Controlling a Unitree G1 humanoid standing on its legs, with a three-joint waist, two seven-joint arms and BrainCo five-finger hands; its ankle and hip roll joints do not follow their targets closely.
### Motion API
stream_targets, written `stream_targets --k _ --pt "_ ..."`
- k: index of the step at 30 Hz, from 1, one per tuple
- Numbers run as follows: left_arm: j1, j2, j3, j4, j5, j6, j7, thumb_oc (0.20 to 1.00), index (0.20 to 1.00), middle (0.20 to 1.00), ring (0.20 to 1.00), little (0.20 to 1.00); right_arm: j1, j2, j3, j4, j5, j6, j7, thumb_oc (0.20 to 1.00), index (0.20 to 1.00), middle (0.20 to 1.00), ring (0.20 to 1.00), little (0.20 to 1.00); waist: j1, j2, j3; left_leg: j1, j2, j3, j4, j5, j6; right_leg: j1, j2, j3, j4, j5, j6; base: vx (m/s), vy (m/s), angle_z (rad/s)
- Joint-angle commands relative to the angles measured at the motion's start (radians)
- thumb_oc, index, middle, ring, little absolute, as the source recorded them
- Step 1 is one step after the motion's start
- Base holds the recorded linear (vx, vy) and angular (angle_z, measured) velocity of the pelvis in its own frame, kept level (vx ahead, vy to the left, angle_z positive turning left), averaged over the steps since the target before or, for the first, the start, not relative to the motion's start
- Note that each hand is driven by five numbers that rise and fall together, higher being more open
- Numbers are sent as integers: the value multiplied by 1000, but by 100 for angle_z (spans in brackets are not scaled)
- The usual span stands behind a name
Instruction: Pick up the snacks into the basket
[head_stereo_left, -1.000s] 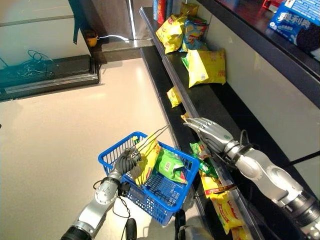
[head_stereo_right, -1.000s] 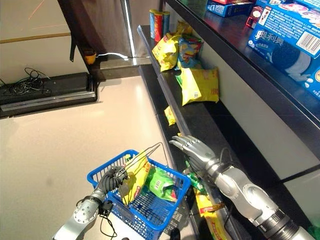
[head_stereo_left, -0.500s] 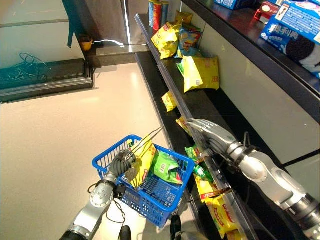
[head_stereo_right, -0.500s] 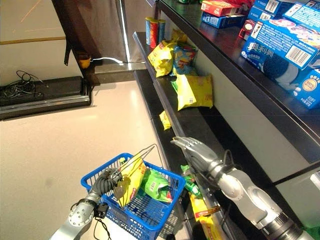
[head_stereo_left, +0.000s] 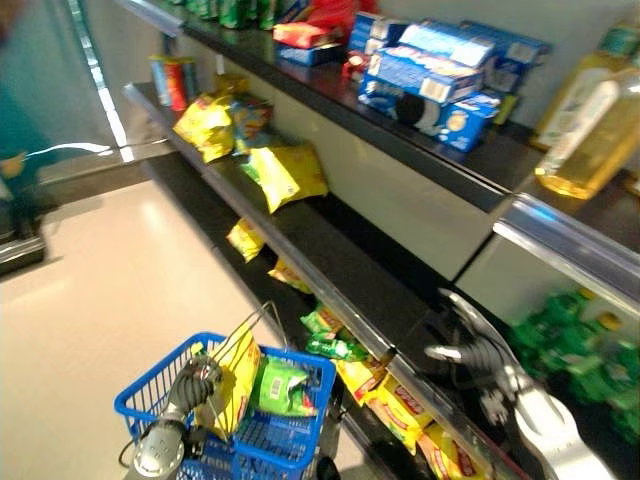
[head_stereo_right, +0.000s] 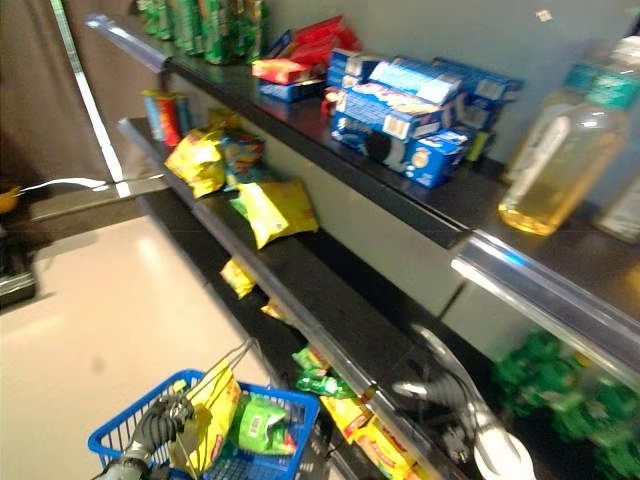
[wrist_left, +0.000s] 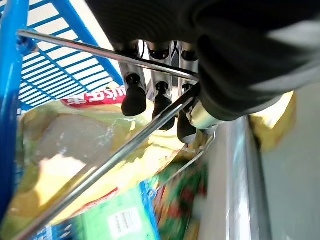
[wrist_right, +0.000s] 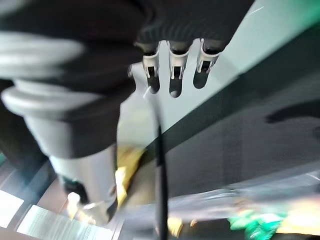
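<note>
A blue wire basket (head_stereo_left: 270, 348) hangs at the lower left, next to the shelving. My left hand (head_stereo_left: 190, 381) is shut on its metal handle (wrist_left: 100, 50), the fingers (wrist_left: 134, 100) curled over the wire. In the basket lie a yellow snack bag (head_stereo_left: 236, 378) and a green snack pack (head_stereo_left: 283, 386). My right hand (head_stereo_left: 483, 354) is open over the dark middle shelf, holding nothing, to the right of the green packs (head_stereo_left: 326, 326) and yellow-red packs (head_stereo_left: 398, 398) lying on the lower shelf. Its straight fingers (wrist_right: 172, 75) point across bare shelf.
The middle shelf carries yellow snack bags (head_stereo_left: 286, 174) and cans (head_stereo_left: 172, 82) at its far end. A small yellow pack (head_stereo_left: 245, 238) lies farther along the lower shelf. Blue boxes (head_stereo_left: 430, 85) and an oil bottle (head_stereo_left: 590, 130) stand on the top shelf. Pale floor (head_stereo_left: 120, 270) lies left.
The camera has swung up and to the right, bringing the upper shelves into view. My right hand now sits farther from the basket, deeper over the middle shelf. The left hand keeps its hold.
</note>
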Motion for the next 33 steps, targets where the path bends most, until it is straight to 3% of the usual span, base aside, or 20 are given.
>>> stream_targets --k 1,2,3,4,6,8,10,13,14,17,19,20,21,22,26,29,30,33 --pt "-70 12 129 -169 29 -197 29 200 200 200 200 200 -83 -59 3 -3 12 -44 -34 1000 1000 1000 1000 1000 45 103 27 64 43 30 -85 -26 -54 -56 -102 -272 78 78 91 -169 117 -222" --pt "-70 12 129 -169 29 -197 29 200 200 200 200 200 -84 -59 4 -3 12 -44 -34 1000 1000 1000 1000 1000 44 99 26 63 40 31 -87 -22 -54 -58 -105 -271 77 80 92 -212 78 -205" --pt "-56 6 145 -161 22 -198 34 200 200 200 200 200 -75 -58 -5 -1 -6 -44 -43 1000 1000 1000 1000 1000 52 111 24 61 54 64 -107 -5 -48 -40 -130 -320 103 58 80 -210 50 -185" --pt "-41 -3 153 -161 11 -199 27 200 200 200 200 200 -68 -62 -9 4 -18 -41 -43 1000 1000 1000 1000 1000 53 114 16 59 57 80 -128 9 -44 -25 -140 -330 116 50 69 -302 67 -161" --pt "-9 -22 159 -179 -5 -197 11 200 200 200 200 200 -32 -50 -38 41 -40 -31 -50 1000 1000 1000 1000 1000 68 139 -13 60 78 126 -167 36 -37 43 -154 -372 224 -2 55 -266 35 -129" --pt "-9 -22 159 -179 -5 -197 11 200 200 200 200 200 -32 -50 -38 41 -40 -31 -50 1000 1000 1000 1000 1000 69 138 -15 56 77 127 -168 39 -37 40 -155 -370 223 1 55 -104 -11 -82" --pt "10 -35 155 -198 -9 -193 3 200 200 200 200 200 -31 -46 -44 72 -71 -19 -56 1000 1000 1000 1000 1000 93 150 -52 57 92 175 -207 68 -37 126 -171 -419 260 -28 57 -139 -99 -93" --pt "-5 -42 147 -196 -5 -195 11 200 200 200 200 200 -47 -47 -37 96 -89 -16 -67 1000 1000 1000 1000 1000 115 138 -79 39 107 203 -205 82 -53 204 -180 -432 171 -47 76 -118 -212 -62" --pt "-11 -45 145 -191 -4 -198 20 200 200 200 200 200 -65 -59 -23 112 -103 -17 -71 1000 1000 1000 1000 1000 128 133 -85 21 121 214 -195 89 -60 222 -171 -440 99 -48 78 -145 -292 -54" --pt "-20 -58 129 -150 2 -197 33 200 200 200 200 200 -88 -47 9 214 -95 -14 -95 1000 1000 1000 1000 1000 139 125 -92 9 162 228 -193 117 -85 228 -139 -422 55 -67 68 -60 -343 -68" --pt "-51 -64 91 -65 12 -193 38 200 200 200 200 200 -99 -42 31 342 -107 -10 -127 1000 1000 1000 1000 1000 128 131 -87 9 211 211 -190 154 -115 243 -90 -423 55 -95 39 -27 -313 8" --pt "-53 -64 90 -64 12 -194 39 200 200 200 200 200 -101 -42 31 345 -107 -12 -128 1000 1000 1000 1000 1000 127 131 -86 9 212 209 -190 154 -116 244 -89 -425 56 -95 39 -65 -370 32" --pt "-79 -80 52 38 11 -180 33 200 200 200 200 200 -114 -25 60 478 -101 -7 -150 1000 1000 1000 1000 1000 115 139 -77 5 249 199 -179 181 -137 255 -56 -430 62 -113 14 -44 -195 27" --pt "-81 -80 52 40 11 -182 33 200 200 200 200 200 -117 -25 61 481 -101 -9 -151 1000 1000 1000 1000 1000 114 139 -76 4 250 197 -177 180 -138 255 -55 -431 62 -113 13 -72 -268 26" --pt "-109 -118 -12 290 86 -156 44 200 200 200 200 200 -169 16 128 786 -99 8 -171 1000 1000 1000 1000 1000 103 152 -50 -4 288 165 -114 192 -155 299 -12 -431 50 -135 -23 -44 -185 40" --pt "-101 -144 -23 383 94 -142 36 200 200 200 200 200 -183 39 130 916 -86 21 -172 1000 1000 1000 1000 1000 101 161 -43 -5 286 145 -94 189 -157 310 0 -427 50 -143 -35 -19 -99 5" --pt "-93 -180 -26 515 87 -121 14 200 200 200 200 200 -186 70 108 1031 -41 38 -164 1000 1000 1000 1000 1000 96 169 -39 -4 279 120 -76 183 -159 318 8 -417 52 -153 -44 -8 -61 6" --pt "-96 -217 -12 670 50 -95 -8 200 200 200 200 200 -211 94 62 1148 35 51 -164 1000 1000 1000 1000 1000 107 168 -45 -17 208 10 -59 159 -155 310 12 -388 46 -140 -47 -5 -43 -9"
